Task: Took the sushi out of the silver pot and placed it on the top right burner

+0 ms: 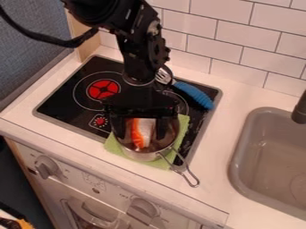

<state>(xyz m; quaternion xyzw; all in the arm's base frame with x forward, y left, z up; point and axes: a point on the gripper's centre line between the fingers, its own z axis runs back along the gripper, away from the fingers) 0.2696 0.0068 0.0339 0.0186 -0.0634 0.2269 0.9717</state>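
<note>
Closing off-ctr could tip sushi (142, 130) or snag pot (141, 155), b/c gripper (142, 136), fingers apart, has little room left/right.

Here we are, high above the counter's (206, 197) front edge, looking down at a slant toward the tiled wall (239, 38). It's a mid-range view, taking in the whole stovetop (64, 100) and part of the sink (235, 167).

Sushi (142, 132), orange and white; pot (141, 155), silver; cloth (115, 146), green; utensil handle (194, 95), blue; left burner (103, 89), red and black.
</note>
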